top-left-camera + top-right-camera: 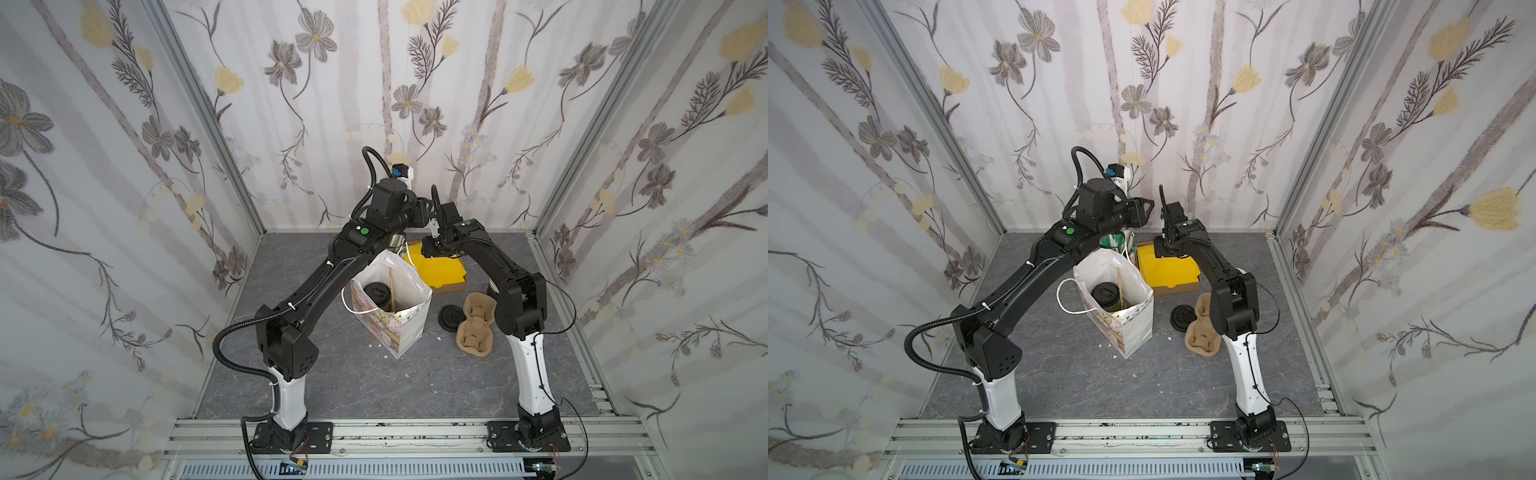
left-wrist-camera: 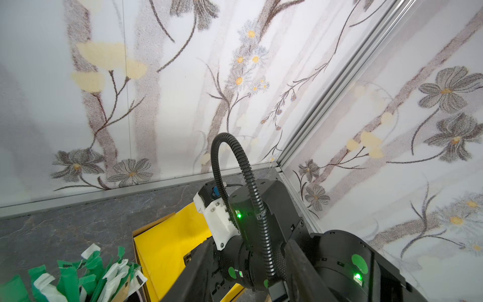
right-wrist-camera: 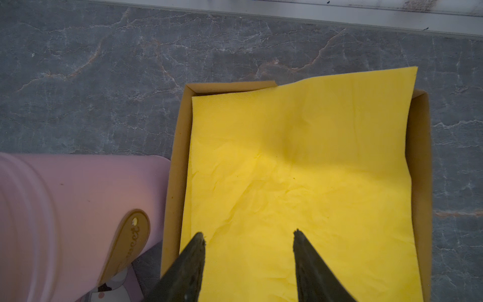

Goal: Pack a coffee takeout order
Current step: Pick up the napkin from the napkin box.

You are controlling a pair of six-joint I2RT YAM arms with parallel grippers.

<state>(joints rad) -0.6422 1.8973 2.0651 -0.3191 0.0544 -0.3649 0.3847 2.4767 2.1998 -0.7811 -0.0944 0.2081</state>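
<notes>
A white paper bag (image 1: 409,328) (image 1: 1136,328) stands open mid-table. Inside it are the green cup with a black lid (image 1: 379,291) (image 1: 1104,291) and the thin tan stick (image 1: 391,286) (image 1: 1120,286), which leans upright. Behind the bag, the yellow napkin (image 1: 440,270) (image 1: 1167,270) (image 3: 300,157) (image 2: 167,240) lies on top in a cardboard tray. My right gripper (image 3: 248,234) (image 1: 1158,249) points down over it, open and holding nothing. My left gripper (image 2: 251,261) (image 1: 424,212) (image 1: 1148,208) hangs raised behind the bag, open and empty, facing the right arm.
The cardboard tray (image 3: 177,157) (image 1: 451,286) sits near the back wall. A pink container (image 3: 65,209) of green and white packets (image 2: 78,274) (image 1: 1113,241) stands beside it. A tan pulp carrier (image 1: 476,324) (image 1: 1202,332) and a loose black lid (image 1: 451,318) (image 1: 1181,318) lie right of the bag.
</notes>
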